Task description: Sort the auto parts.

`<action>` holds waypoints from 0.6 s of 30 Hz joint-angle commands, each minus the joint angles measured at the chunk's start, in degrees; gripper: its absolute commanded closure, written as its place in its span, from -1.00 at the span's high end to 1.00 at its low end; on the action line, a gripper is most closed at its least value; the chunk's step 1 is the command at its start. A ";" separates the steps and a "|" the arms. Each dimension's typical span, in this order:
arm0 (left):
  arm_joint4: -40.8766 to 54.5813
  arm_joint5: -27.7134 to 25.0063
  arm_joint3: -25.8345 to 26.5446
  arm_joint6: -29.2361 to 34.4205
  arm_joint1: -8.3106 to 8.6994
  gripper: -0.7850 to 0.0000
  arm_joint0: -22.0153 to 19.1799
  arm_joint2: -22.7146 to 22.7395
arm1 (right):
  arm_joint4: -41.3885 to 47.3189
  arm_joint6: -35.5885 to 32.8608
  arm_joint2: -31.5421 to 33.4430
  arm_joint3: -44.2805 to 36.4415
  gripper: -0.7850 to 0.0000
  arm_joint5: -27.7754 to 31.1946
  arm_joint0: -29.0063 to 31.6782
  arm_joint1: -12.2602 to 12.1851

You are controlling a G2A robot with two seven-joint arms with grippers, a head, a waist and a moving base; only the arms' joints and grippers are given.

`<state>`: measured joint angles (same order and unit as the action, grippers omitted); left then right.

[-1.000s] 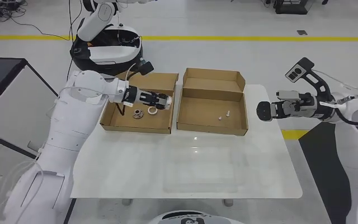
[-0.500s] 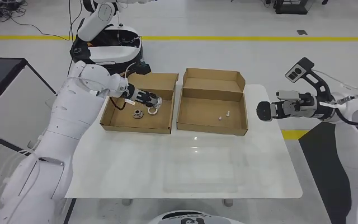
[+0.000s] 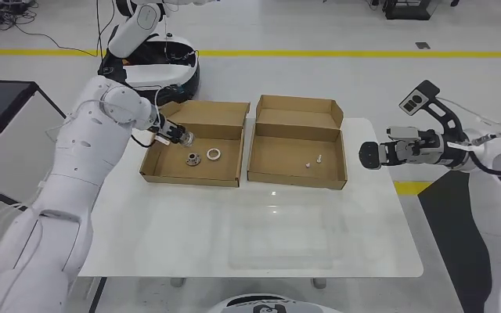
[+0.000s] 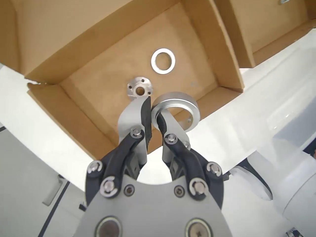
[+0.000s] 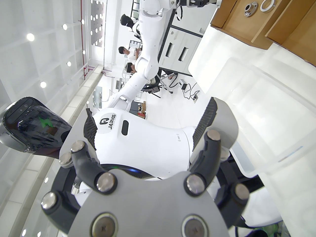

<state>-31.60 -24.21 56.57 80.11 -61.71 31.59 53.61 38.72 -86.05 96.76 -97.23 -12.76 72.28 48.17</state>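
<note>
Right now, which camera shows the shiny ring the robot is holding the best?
The left wrist view. There the thick metal ring is close up and large, pinched by the left gripper. In the top view and the right wrist view it is far off at that gripper's tip, too small to make out.

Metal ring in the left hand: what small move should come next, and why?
Probably lower the thick ring into the left box and open the left hand. The hand pinches its rim above that box, where a flat ring and a round flanged part already lie; the other box holds small bolts.
</note>
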 commanded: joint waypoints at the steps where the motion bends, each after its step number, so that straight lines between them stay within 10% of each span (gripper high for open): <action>1: -1.49 -0.19 0.04 -0.23 0.37 -1.00 0.43 -0.21 | 0.00 0.00 0.00 0.00 1.00 0.00 0.00 0.00; 18: -9.90 -3.12 -4.09 -6.22 0.72 -1.00 3.01 -5.00 | 0.00 0.00 0.00 0.00 1.00 0.00 0.00 0.00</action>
<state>-40.79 -27.14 52.67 74.56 -60.91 34.66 48.99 38.72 -86.05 96.76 -97.23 -12.76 72.28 48.17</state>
